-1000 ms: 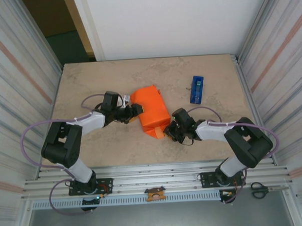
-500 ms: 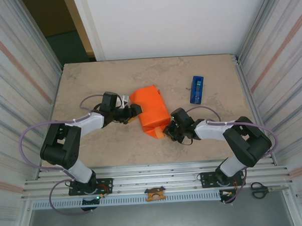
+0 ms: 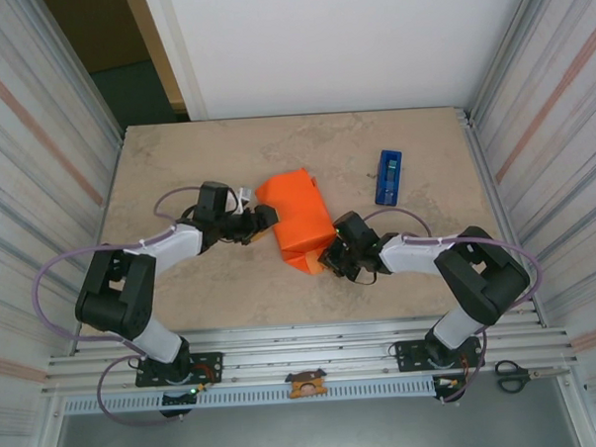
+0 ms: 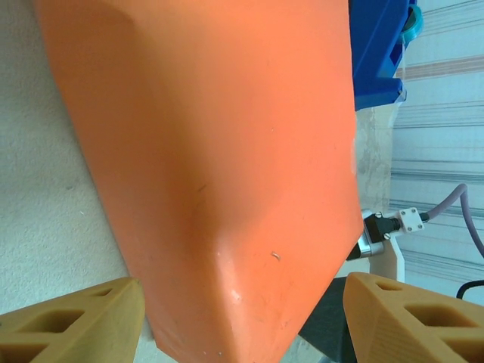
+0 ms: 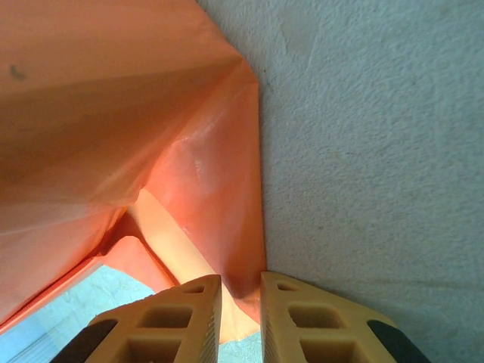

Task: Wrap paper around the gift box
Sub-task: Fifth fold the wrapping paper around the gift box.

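A large, thin sheet of plain light-orange paper (image 3: 298, 221) lies folded into a humped bundle at the middle of the beige stone-patterned table (image 3: 177, 169). The small orange-red gift box is hidden, probably under the paper, though no view confirms it. The left gripper (image 3: 265, 217) is at the bundle's 9 o'clock edge. In the left wrist view its jaws stand wide apart, with the paper (image 4: 212, 151) bulging between them. The right gripper (image 3: 327, 259) is at the bundle's 5 o'clock corner, its jaws nearly together and pinching a loose flap of the paper (image 5: 219, 197). A narrow blue plastic tape dispenser (image 3: 388, 176) lies at 2 o'clock from the bundle, well apart from it.
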You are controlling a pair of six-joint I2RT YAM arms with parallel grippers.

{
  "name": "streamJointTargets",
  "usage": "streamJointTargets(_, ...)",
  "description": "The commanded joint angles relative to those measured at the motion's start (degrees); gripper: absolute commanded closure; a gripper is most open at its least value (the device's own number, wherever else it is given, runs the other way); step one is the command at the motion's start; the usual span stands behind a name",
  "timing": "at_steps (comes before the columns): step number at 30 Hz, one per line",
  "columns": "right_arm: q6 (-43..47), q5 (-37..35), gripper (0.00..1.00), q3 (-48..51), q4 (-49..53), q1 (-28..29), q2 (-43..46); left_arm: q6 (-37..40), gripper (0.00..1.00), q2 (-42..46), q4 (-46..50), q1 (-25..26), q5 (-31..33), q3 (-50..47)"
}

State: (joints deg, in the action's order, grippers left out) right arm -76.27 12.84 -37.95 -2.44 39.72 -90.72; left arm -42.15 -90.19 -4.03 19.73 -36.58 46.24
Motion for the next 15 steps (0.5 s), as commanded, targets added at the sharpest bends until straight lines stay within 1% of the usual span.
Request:
streamJointTargets(1, -0.15, -2.23, 0.77, -0.36, -2.75, 0.63, 0.67, 1.54, 0.29, 1.86, 1.3, -0.63, -0.61, -0.36)
streamJointTargets(6, 0.25, -3.09, 0.75, 0.68, -3.18, 0.58, 2.55, 2.95, 0.29, 2.43, 2.97, -0.65, 0.05, 0.52)
streamJointTargets(12, 0.68, -1.8, 0.7, 1.33, -6.75, 0.4, 2.31, 3.32, 0.3, 3.24, 2.38, -0.6, -0.14, 0.1)
streamJointTargets(15, 0.68, -3.32, 0.69, 0.29, -2.21, 0.92, 2.79, 3.97, 0.29, 4.42, 3.23, -0.61, 0.59, -0.18)
